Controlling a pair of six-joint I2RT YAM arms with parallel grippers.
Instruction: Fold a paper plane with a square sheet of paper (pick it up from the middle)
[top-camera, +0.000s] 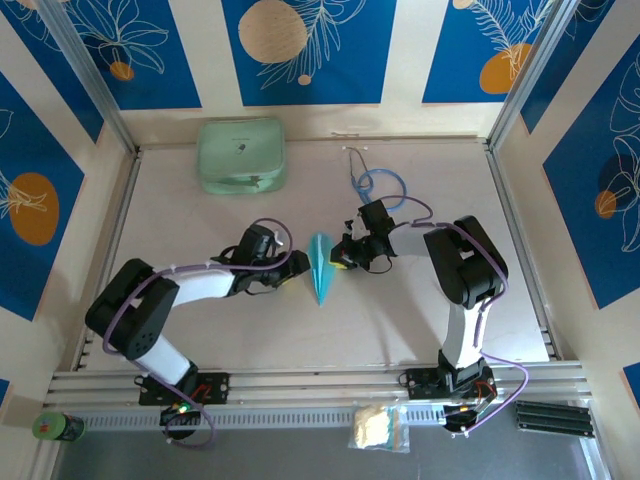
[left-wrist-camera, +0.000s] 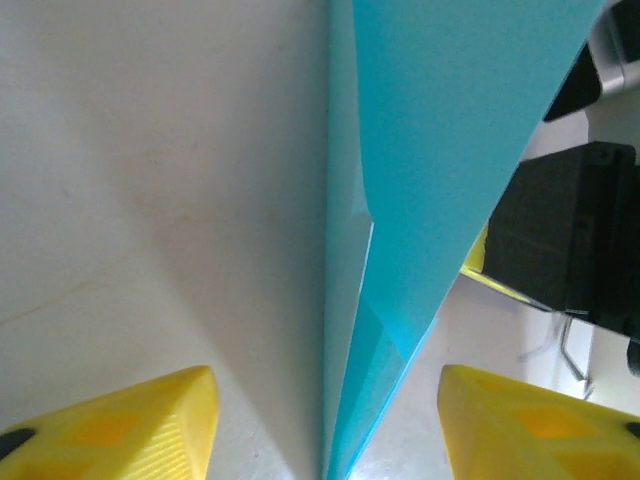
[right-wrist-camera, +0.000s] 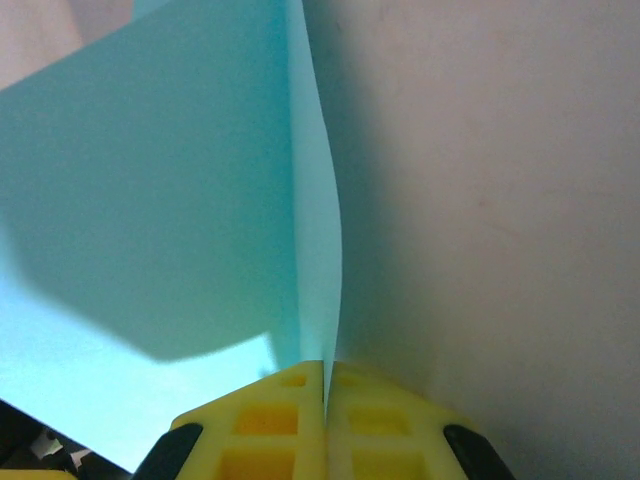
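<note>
Paper plane (top-camera: 321, 268) lies on the table (top-camera: 400, 330), down toward the arm bases from the green case (top-camera: 240, 155) and a little to its right. It's light-blue and folded into a narrow dart. The sharp tip points toward the bases and the wide end faces back toward the case's end of the table.

Left gripper (top-camera: 292, 274) is on the base side of the case, roughly under the case's right edge and low at the table. In the left wrist view the left gripper (left-wrist-camera: 328, 425) has its yellow fingers (left-wrist-camera: 130, 425) spread. The plane (left-wrist-camera: 440, 150) runs up between them, with bare table visible on each side and neither finger touching the paper.

Right gripper (top-camera: 341, 257) is farther right of the case than the plane and comes in from that side. In the right wrist view the right gripper (right-wrist-camera: 325, 395) is pressed together, pinching an upright folded edge of the plane (right-wrist-camera: 150, 220). The sheet bows slightly above the pinch. In the left wrist view, its black body sits behind the paper.

Stethoscope (top-camera: 378, 185) with blue tubing lies to the right of the case, well apart from it, and nothing is touching it.
</note>
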